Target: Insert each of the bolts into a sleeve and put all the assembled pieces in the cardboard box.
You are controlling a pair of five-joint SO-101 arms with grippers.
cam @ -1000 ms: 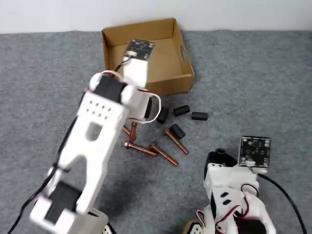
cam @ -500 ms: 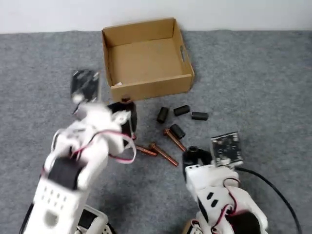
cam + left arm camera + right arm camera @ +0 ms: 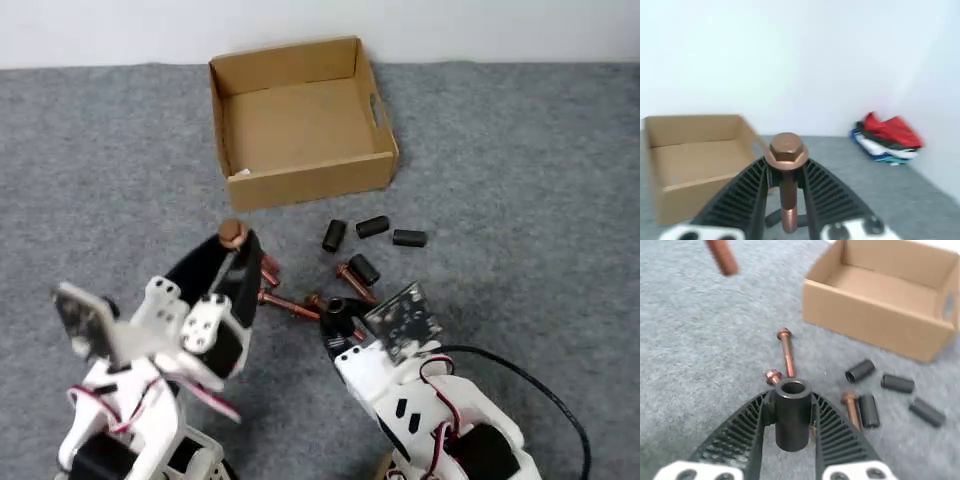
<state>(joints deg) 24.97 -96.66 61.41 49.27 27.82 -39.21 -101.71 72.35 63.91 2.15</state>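
Toward the table's far edge, midway along it, the cardboard box (image 3: 300, 125) is sitting with its open top facing up. Between the box and the near edge, the left gripper (image 3: 236, 255) is clamping one copper bolt (image 3: 786, 150) upright, head uppermost, jaws closed on its shank, above the grey mat (image 3: 520, 180). Just beside it, the right gripper (image 3: 792, 402) is pinching one black sleeve (image 3: 792, 420) upright, bore facing up, jaws closed on its sides. Four loose sleeves (image 3: 372, 227) are lying on the mat near the box's front wall, apart from one another. Several loose bolts (image 3: 290, 304) are lying flat between the two grippers, partly hidden beneath them; their count cannot be told.
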